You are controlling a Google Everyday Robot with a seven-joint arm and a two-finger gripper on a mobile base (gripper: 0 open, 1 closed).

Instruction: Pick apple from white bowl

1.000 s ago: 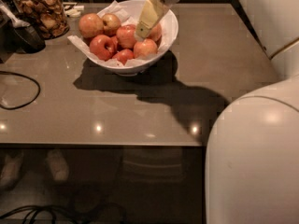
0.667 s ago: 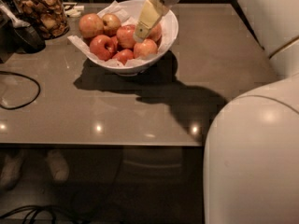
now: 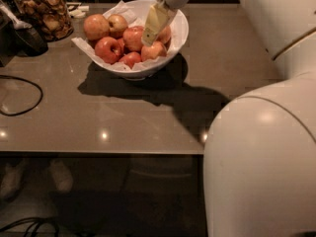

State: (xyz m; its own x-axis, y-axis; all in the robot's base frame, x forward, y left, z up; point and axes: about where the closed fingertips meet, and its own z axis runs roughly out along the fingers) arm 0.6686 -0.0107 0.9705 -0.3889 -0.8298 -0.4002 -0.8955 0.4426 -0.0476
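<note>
Glossy white and deep, the white bowl (image 3: 180, 29) stands upright on the far part of a smooth grey-brown table (image 3: 123, 117), whose surface gives back small points of light. Its rim is wide and round. Crumpled white paper (image 3: 120, 10) lines it and sticks out over the rim in stiff, creased folds at the back and on the left.

Seven or so apples (image 3: 108, 48) are heaped inside, red with yellow patches, smooth-skinned and faintly shiny. One apple (image 3: 96, 26) at the back left sits highest; another apple (image 3: 155, 51) lies at the front right against the paper.

The gripper (image 3: 149, 37) comes down from the top edge of the view, a white rounded head with a pale yellow, flat, tapering part slanting down to the left. Its tip is inside the bowl among the right-hand apples, just beside the front right one and touching or nearly touching the pile. Whether it is spread, closed or clamped on anything cannot be told.

The apples are close to round, so none shows a clear long axis, and their stem ends are not plain.

A glass jar (image 3: 44, 11) with brown contents stands to the left of the bowl, and a black cable (image 3: 22, 105) loops across the table's left edge. The robot's white, matte, curved body (image 3: 261, 162) fills the right foreground.
</note>
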